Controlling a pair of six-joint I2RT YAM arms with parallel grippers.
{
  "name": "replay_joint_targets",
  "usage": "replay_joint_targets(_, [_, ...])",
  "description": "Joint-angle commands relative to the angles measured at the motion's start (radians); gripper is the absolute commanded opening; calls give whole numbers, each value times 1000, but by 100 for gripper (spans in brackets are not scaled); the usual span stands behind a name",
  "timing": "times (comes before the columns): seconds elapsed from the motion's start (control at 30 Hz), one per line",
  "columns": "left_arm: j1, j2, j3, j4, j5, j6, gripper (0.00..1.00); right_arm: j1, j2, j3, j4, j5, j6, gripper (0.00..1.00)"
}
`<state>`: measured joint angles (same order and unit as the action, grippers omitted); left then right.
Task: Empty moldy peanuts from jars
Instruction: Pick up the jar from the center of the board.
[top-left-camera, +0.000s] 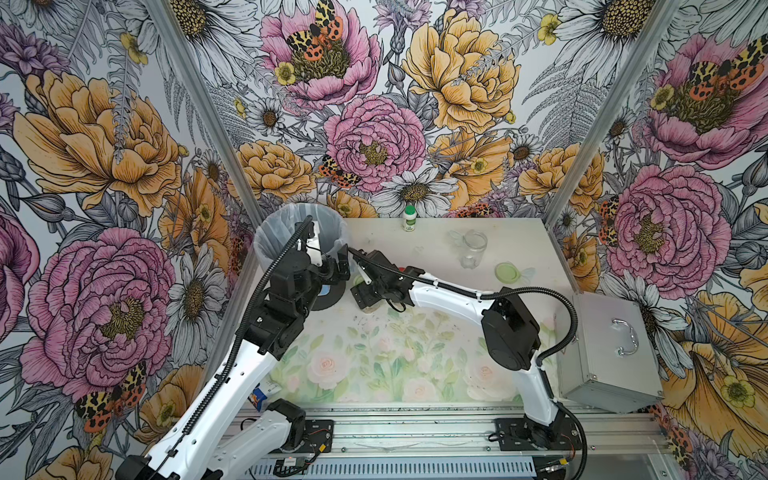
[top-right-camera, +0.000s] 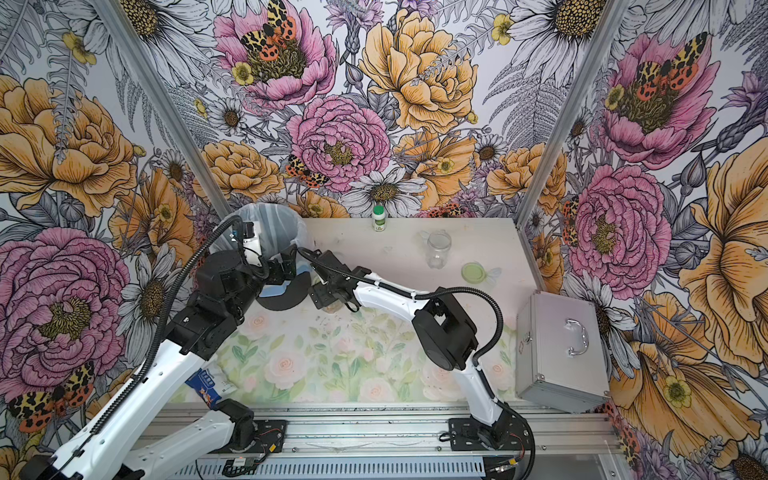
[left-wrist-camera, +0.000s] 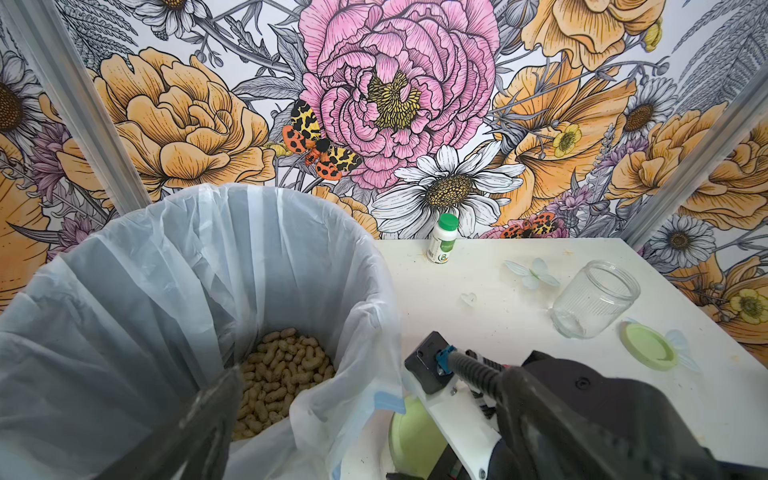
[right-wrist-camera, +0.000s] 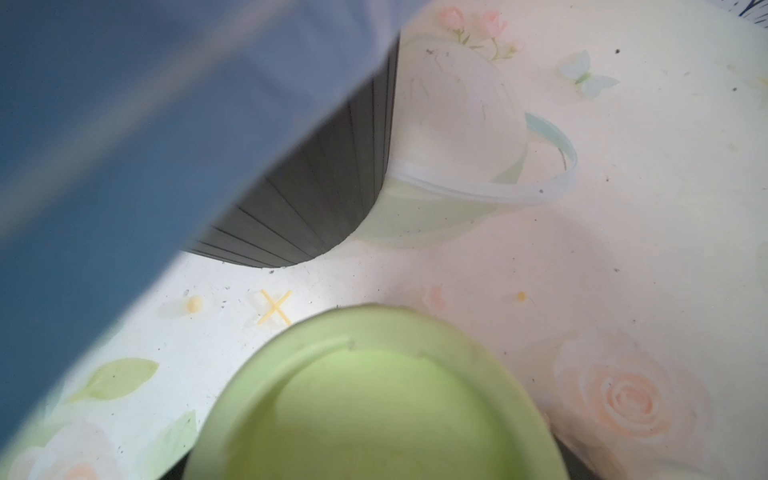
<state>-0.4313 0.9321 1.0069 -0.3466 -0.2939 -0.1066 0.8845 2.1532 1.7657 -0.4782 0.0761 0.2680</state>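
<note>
Left wrist view gives you the tan moldy peanuts (left-wrist-camera: 282, 374) heaped at the bottom of the round bin lined with a white plastic bag (left-wrist-camera: 208, 199). The left claw (top-left-camera: 338, 268) hangs at the bin's rim, jaws wide apart. An empty clear glass jar (left-wrist-camera: 594, 297) stands on the white tabletop (left-wrist-camera: 498, 291), with a loose pale green round lid (left-wrist-camera: 648, 347) just beside it. The right claw (top-left-camera: 365, 296) sits over a second pale green lid (right-wrist-camera: 374, 415) next to the bin. You cannot tell whether it grips.
</note>
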Motion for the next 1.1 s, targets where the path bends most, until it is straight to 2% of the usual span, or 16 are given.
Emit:
replay_joint_targets(0.0, [10,-13,-5,35,22,-13,99,2,25,15,-12,8,-3,80])
replay_joint_targets(0.2, [11,-12,-7,35,25,-12,99,-1,18,9,-11,22,-6,58])
replay_joint_targets(0.4, [11,-11,-14,41,26,-13,99,-2,-22,5,-9,21,-7,44])
replay_joint_targets(0.83, [11,1,-11,58,37,-22,99,-19,-225,-6,-9,-11,-21,39])
replay_joint_targets(1.07, [11,0,6,66,67,-2,99,-61,-382,-88,-9,-32,3,39])
